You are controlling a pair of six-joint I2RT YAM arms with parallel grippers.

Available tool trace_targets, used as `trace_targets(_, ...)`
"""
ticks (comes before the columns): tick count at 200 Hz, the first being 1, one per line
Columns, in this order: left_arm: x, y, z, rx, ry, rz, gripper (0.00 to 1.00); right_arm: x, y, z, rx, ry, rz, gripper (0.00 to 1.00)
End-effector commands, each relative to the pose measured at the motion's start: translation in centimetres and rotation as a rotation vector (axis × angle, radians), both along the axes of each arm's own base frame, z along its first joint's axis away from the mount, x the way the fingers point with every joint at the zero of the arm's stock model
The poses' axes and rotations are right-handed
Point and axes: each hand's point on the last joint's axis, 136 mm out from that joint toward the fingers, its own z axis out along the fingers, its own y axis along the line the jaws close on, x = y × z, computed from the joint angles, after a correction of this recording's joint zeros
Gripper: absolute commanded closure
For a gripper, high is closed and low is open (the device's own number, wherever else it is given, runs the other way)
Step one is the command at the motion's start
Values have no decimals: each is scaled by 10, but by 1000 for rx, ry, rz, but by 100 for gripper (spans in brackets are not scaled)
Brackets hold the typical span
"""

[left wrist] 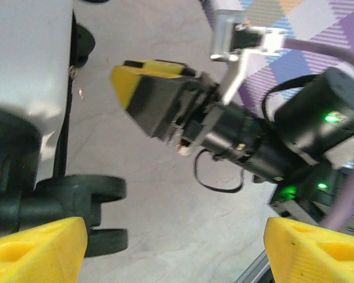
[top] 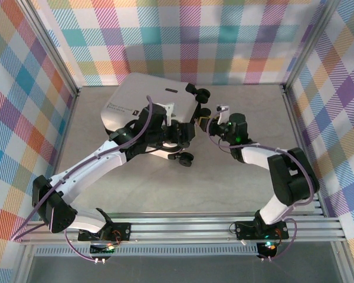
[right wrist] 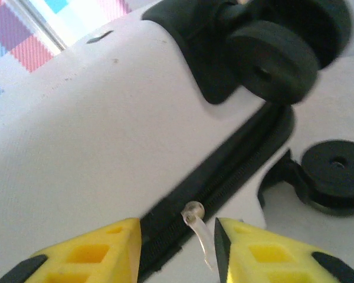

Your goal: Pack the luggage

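The closed white suitcase [top: 147, 100] lies on the desk [top: 224, 188], just ahead of both pincers. The right pincer [right wrist: 177, 239] stands apart at the zipper seam [right wrist: 224, 171], with a clear zip pull [right wrist: 194, 219] between its fingers and a wheel [right wrist: 277, 56] just beyond. The left pincer [left wrist: 174, 236] gapes wide beside the suitcase's wheeled edge, with bare desk between its fingers.

Robot test cell, a lab-type setup rather than a home. Walls [top: 183, 35] are printed plaid panels held in an aluminium extrusion frame [top: 57, 50]. Grey table [top: 183, 188] boxed in on three sides. Two arms [top: 88, 168] bolted to a slotted rail [top: 183, 227] at the near edge; green indicator lights [top: 266, 243] glow at their bases.
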Motion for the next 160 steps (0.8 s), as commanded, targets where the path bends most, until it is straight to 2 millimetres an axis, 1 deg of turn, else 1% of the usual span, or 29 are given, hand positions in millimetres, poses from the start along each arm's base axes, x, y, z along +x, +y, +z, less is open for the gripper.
trace_targets(1, 6, -8, 35, -66, -73, -19, 21, 1, 12, -16, -2, 64, 103, 58)
trace_targets(17, 14, -18, 36, -84, -69, -25, 21, 6, 15, -24, -2, 81, 117, 59)
trace_targets(27, 16, -24, 33, -83, -62, -32, 21, 7, 16, -30, 0, 96, 120, 59)
trace_targets(30, 19, -27, 38, -101, -83, -31, 21, 8, 16, -31, 2, 101, 120, 60)
trace_targets(41, 23, -34, 38, -119, -90, -33, 21, 9, 18, -38, 10, 124, 131, 60)
trace_targets(71, 31, -51, 31, -134, -83, -51, 21, 12, 22, -51, 57, 176, 160, 61)
trace_targets(119, 41, -77, 14, -127, -50, -84, 21, 15, 24, -56, 93, 199, 176, 67)
trace_targets(141, 43, -82, 9, -115, -46, -85, 21, 18, 24, -55, 94, 197, 178, 70)
trace_targets(160, 44, -82, 5, -102, -43, -79, 21, 19, 24, -53, 92, 193, 184, 71)
